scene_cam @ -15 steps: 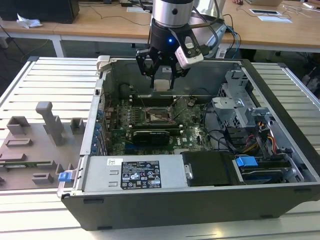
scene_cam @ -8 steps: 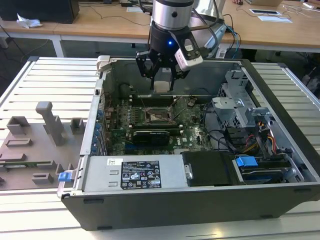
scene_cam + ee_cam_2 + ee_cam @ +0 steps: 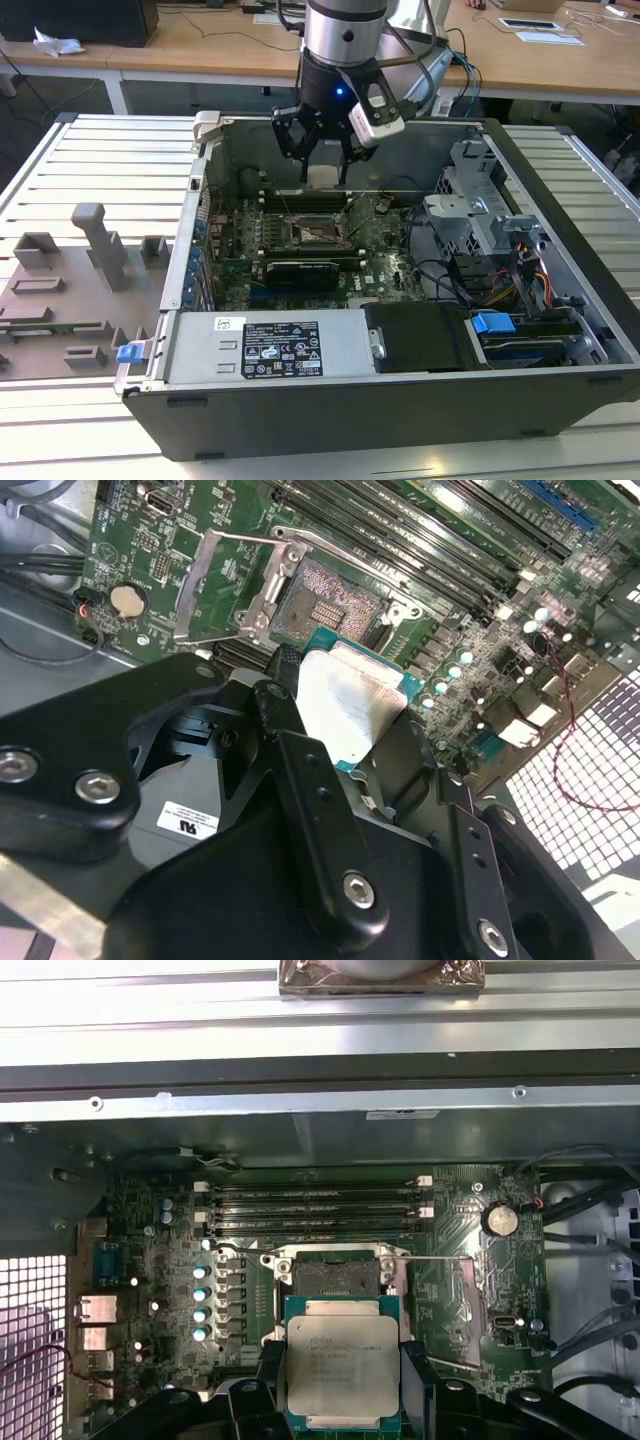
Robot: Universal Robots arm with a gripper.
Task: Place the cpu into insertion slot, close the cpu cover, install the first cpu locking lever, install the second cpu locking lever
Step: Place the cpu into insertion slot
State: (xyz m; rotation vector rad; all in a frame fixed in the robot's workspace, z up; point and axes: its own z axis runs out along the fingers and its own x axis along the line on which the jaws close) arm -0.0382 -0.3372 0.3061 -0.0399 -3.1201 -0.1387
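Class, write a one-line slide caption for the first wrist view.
The gripper holds the cpu over the green board, close to the uncovered insertion slot.

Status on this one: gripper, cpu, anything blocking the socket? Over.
Gripper shut on the cpu. Cpu held in the air near the insertion slot, not seated. Cpu cover swung open, slot bare. Nothing seen in the way.
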